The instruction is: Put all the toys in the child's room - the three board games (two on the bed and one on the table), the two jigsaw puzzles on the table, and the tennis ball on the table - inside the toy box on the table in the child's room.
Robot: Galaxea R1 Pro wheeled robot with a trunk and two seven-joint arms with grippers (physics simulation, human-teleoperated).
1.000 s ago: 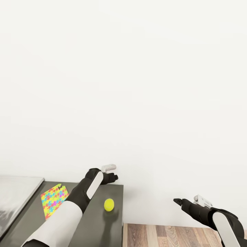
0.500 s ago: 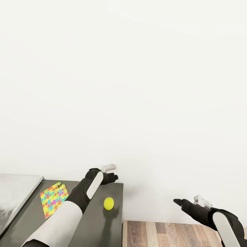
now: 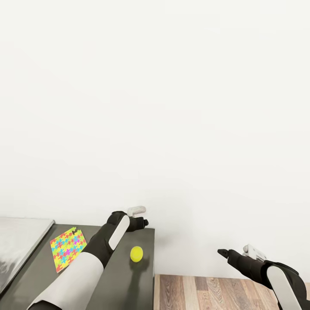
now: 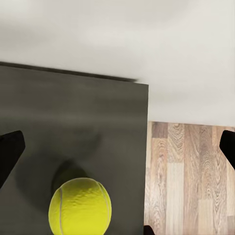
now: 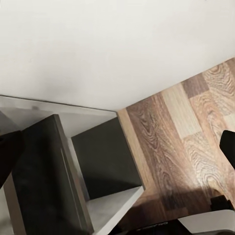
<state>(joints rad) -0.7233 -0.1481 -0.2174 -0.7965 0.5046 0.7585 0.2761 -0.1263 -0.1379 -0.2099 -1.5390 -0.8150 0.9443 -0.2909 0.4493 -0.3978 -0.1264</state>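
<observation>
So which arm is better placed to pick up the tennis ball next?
The left. Its pincer hangs open over the table close to the tennis ball, which sits between its fingertips in the wrist view. The right pincer is off over the floor.

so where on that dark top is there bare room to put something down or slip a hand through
Bare patches on the dark top: between the tennis ball and its right edge, and the near strip below the ball. The jigsaw puzzle and the left arm crowd the left and middle. The open left gripper hovers above the ball. The right gripper hangs over wooden floor.
</observation>
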